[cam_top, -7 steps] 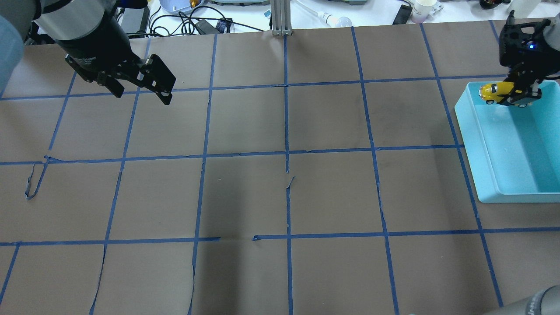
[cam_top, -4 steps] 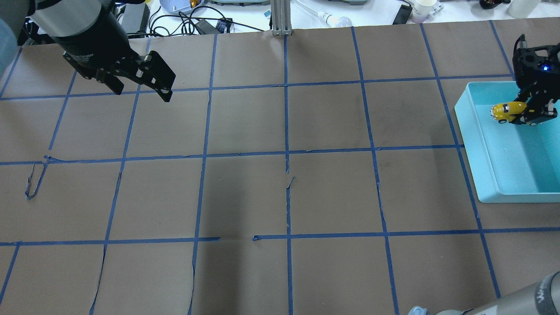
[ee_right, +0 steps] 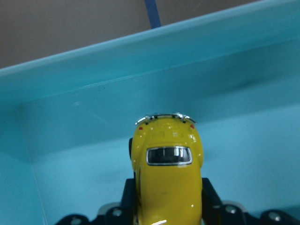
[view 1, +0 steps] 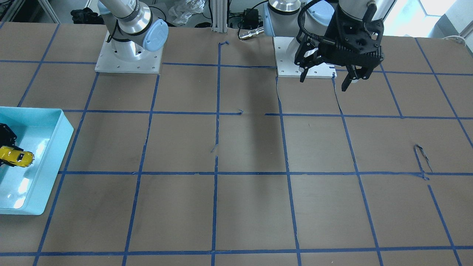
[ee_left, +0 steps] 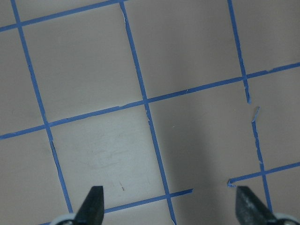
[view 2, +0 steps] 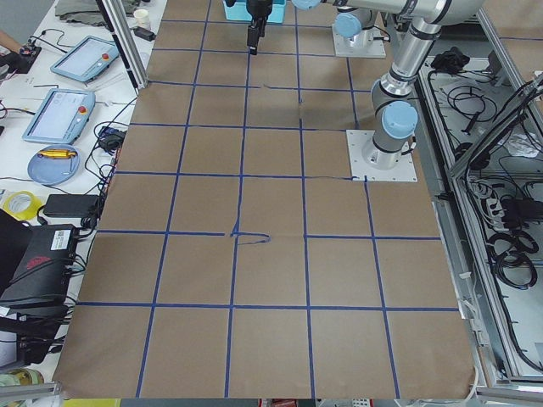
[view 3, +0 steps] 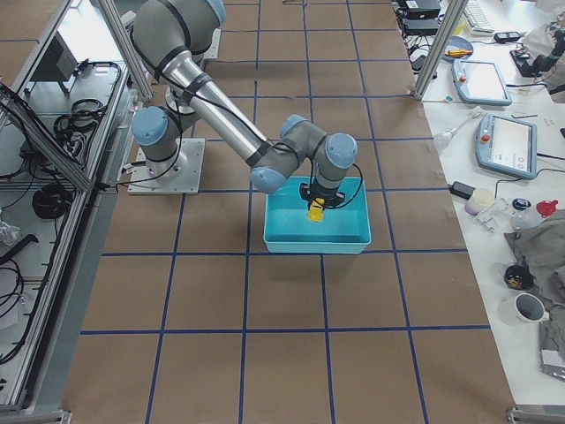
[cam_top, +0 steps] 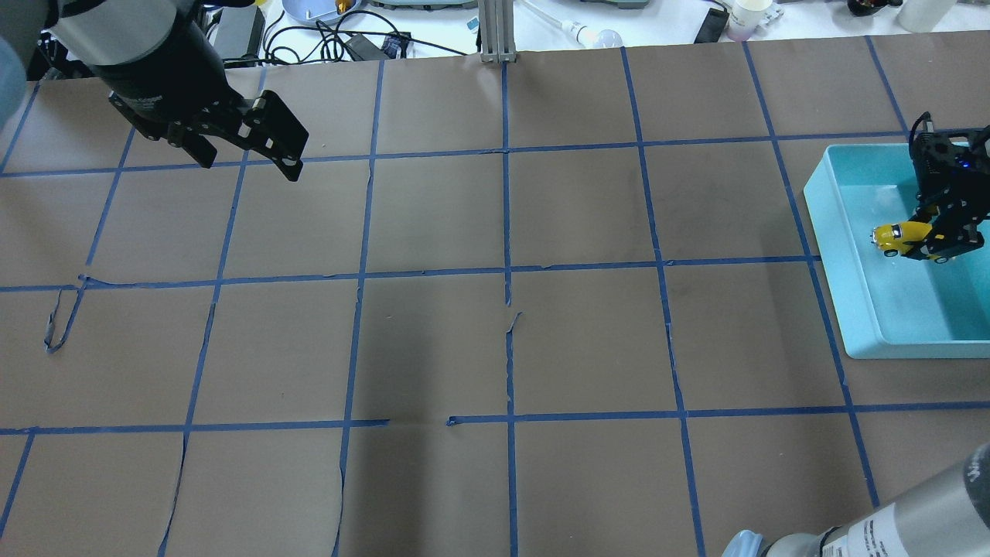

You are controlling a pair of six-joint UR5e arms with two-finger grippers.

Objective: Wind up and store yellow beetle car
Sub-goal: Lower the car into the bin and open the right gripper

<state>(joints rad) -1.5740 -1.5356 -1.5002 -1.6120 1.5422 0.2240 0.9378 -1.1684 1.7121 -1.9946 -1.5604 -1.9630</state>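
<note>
One yellow beetle car (cam_top: 895, 232) clamped inside right gripper (cam_top: 930, 243)

Jaws wide apart at bottom edge; brown table (ee_left: 93, 70) below, blue tape grid (ee_left: 145, 101).

Right wrist camera peers close over its fingers (ee_right: 212, 201), car (ee_right: 167, 183) clamped between them, at the tub (ee_right: 117, 61) wall ahead. Overhead and front cameras, far off, share that tub from opposite sides.

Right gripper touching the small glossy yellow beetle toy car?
Touching. Right wrist view: right gripper fingers press both sides of the yellow beetle toy car.
</note>
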